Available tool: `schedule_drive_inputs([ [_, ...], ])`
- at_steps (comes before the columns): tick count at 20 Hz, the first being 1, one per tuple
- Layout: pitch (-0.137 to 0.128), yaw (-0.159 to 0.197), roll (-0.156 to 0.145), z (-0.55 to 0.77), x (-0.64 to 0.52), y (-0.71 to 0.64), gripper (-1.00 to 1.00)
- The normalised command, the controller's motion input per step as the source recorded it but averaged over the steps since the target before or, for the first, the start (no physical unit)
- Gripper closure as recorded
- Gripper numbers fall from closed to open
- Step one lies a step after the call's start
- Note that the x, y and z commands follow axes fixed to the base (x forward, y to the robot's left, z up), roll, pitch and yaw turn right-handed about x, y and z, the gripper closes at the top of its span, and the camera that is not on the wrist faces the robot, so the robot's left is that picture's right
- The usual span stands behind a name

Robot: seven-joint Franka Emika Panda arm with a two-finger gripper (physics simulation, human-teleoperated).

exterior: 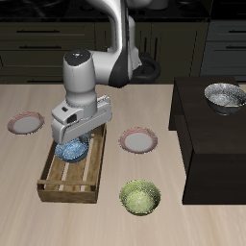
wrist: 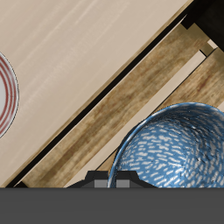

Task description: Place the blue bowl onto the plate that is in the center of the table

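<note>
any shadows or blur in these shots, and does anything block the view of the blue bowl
Exterior view: even, flat lighting, soft shadows under the yellow-green bowl and beside the dark cabinet; the gripper covers only a little of the blue bowl's back edge in the wooden rack. Wrist view: sharp, no glare; a dark band of the gripper body cuts off the bowl's edge; one plate is cropped.

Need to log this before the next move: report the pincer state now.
Pincer: closed; its fingertips are visible. It is lowered onto the blue bowl in the wooden rack, holding its rim.
</note>
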Motion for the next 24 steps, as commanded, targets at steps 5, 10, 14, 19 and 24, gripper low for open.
schedule_drive_inputs([
  [5,-0.085,-0.072,-0.052,0.45,-0.02,0.00,1.00],
  [10,-0.032,-0.111,-0.040,0.31,-0.04,-0.06,1.00],
  [14,-0.002,-0.171,-0.020,0.31,-0.05,-0.02,1.00],
  [19,-0.046,-0.094,-0.009,0.37,0.01,0.11,1.00],
  [24,-0.013,-0.116,0.025,0.37,0.02,0.29,1.00],
])
